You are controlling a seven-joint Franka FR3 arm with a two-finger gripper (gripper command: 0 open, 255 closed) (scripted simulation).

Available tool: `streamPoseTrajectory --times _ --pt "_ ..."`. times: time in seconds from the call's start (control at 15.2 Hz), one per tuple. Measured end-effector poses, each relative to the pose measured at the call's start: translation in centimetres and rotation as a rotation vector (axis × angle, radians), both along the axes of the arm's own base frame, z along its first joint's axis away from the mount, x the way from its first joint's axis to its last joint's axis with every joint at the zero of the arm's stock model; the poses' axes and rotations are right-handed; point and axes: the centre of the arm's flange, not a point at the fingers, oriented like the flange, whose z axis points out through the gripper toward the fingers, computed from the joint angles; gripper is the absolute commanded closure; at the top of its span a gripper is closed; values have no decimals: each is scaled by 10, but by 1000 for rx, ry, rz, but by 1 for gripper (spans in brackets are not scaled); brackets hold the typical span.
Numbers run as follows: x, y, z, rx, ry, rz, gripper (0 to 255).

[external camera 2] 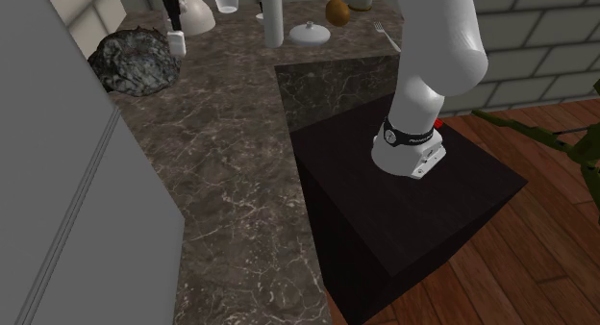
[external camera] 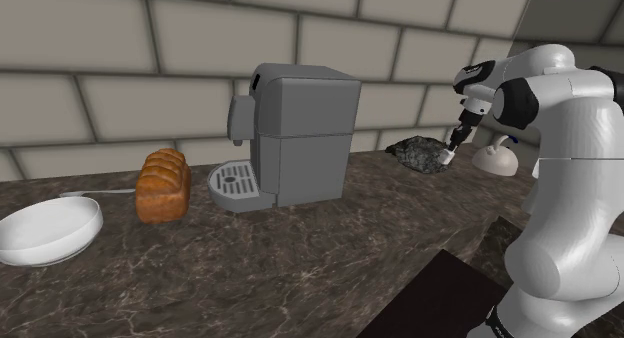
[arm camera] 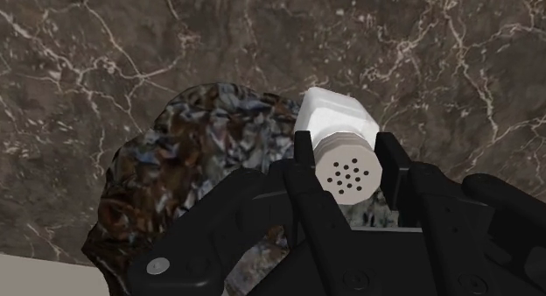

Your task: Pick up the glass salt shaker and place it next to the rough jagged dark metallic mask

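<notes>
Near the back edge of the dark veined stone countertop [external camera: 300, 246], we see the all-black two-finger gripper [arm camera: 346, 158] clamped on the white square-bodied salt shaker with a perforated cap [arm camera: 337, 128], holding it just beside the rough, jagged dark metallic mask [arm camera: 201, 154]. We judge release to be the danger. The fingers grip high, near the cap, so the shaker may land tilted and topple, or catch the mask's jagged rim.

readable text: none | arm's base band [external camera 2: 412, 136]: white marks, too small to read
</notes>
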Motion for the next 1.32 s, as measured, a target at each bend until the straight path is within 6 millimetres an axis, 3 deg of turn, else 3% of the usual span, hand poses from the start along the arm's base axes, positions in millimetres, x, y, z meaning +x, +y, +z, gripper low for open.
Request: streamPoseTrajectory --times 0.73,1.19,1.25,1.32 --pt "0 0 -57 0 0 0 255" --pt "-1 0 -64 0 0 0 255" --pt "-1 0 -64 0 0 0 0" --pt "-1 0 -64 0 0 0 0"
